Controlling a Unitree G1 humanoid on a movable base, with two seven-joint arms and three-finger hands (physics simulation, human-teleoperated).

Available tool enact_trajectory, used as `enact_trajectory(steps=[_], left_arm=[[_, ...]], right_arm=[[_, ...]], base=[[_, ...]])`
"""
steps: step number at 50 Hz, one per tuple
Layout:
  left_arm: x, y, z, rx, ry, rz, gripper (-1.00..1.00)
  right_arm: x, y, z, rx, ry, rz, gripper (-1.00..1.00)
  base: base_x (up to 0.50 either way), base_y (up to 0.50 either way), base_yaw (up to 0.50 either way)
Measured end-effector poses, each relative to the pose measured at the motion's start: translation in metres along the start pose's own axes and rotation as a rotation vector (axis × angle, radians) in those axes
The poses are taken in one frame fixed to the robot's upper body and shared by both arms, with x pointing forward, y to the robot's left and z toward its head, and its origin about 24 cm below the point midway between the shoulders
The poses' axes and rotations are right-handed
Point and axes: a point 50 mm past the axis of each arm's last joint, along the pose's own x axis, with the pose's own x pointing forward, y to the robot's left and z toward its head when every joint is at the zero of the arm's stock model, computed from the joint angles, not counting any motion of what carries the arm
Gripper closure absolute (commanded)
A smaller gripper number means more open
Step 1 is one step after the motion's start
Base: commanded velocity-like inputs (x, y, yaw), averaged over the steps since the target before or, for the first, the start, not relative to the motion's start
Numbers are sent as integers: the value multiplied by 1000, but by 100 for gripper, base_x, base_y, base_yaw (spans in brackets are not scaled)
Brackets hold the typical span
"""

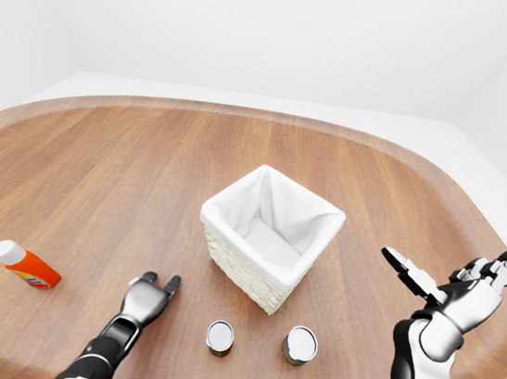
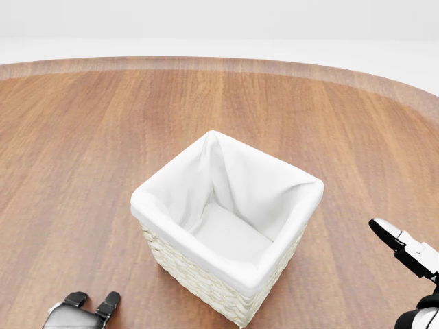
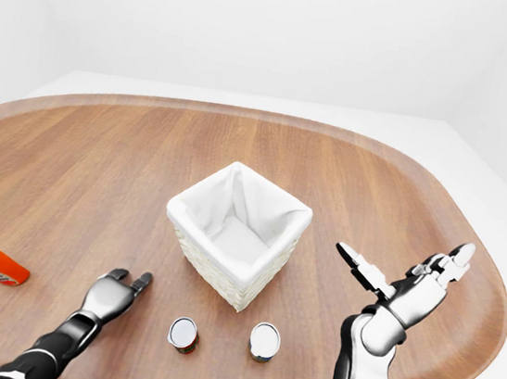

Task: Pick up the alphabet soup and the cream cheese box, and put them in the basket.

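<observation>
The left hand (image 1: 148,293) hangs low over the table (image 1: 98,160) near its bottom edge in the left-eye view, palm down. Its fingers (image 1: 172,283) point toward the basket (image 1: 270,236), and the views do not show whether they are spread or curled. It holds nothing. Only its dark fingertips show at the bottom edge of the head view. The right hand (image 3: 404,286) is raised above the table's right edge, with fingers spread wide and nothing between them.

Just to the right of the left hand, near the same bottom edge, two cans stand upright with their round silver tops showing. The left can (image 1: 220,337) has a dark red side. The right can (image 1: 299,344) has a greenish side. They stand apart from each other and from the basket. Their labels are too small to tell which one is the alphabet soup.

The basket sits near the middle of the table, a woven square tub with a white cloth lining, and nothing lies inside it.

An orange bottle (image 1: 25,264) with a white cap lies on its side close to the table's left edge, well apart from the left hand.
</observation>
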Motion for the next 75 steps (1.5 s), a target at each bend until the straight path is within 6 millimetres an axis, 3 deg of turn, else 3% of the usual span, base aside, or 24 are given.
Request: enact_trajectory(steps=[14, 34, 48, 60, 75], left_arm=[[14, 15, -3, 0, 1, 18, 100], [9, 14, -8, -23, 27, 39, 100], [-17, 10, -13, -65, 84, 150, 100], [-42, 28, -26, -109, 195, 313, 100], [-47, 47, -39, -187, 292, 427, 100]], right_arm=[[0, 0, 0, -1, -1, 0, -100], [0, 0, -1, -3, 2, 0, -100], [0, 0, -1, -5, 4, 1, -100], [0, 0, -1, -4, 3, 1, -100], [0, 0, -1, -3, 1, 1, -100]], base=[[0, 0, 0], [0, 0, 0], [0, 0, 0], [0, 0, 0], [0, 0, 0]])
